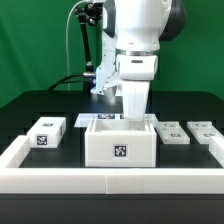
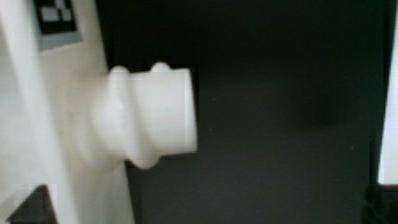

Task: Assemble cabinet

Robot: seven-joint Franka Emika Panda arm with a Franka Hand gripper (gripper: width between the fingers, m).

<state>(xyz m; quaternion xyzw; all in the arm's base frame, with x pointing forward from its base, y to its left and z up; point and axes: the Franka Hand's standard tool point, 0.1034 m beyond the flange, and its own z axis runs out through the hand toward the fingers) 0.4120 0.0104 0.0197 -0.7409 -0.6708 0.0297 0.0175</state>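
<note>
The white cabinet body (image 1: 120, 143) stands at the table's front middle, open side up, with a tag on its front face. My gripper (image 1: 135, 116) reaches down into it from above, and the body's walls hide the fingertips. In the wrist view a white wall (image 2: 50, 120) carrying a tag has a round white knob (image 2: 151, 115) sticking out over dark ground. Another white edge (image 2: 388, 100) shows opposite it. The jaws are open.
A small white tagged block (image 1: 45, 132) lies at the exterior view's left. Two flat white tagged panels (image 1: 175, 133) (image 1: 205, 131) lie at its right. The marker board (image 1: 95, 120) lies behind the body. A low white rim (image 1: 20, 150) edges the table.
</note>
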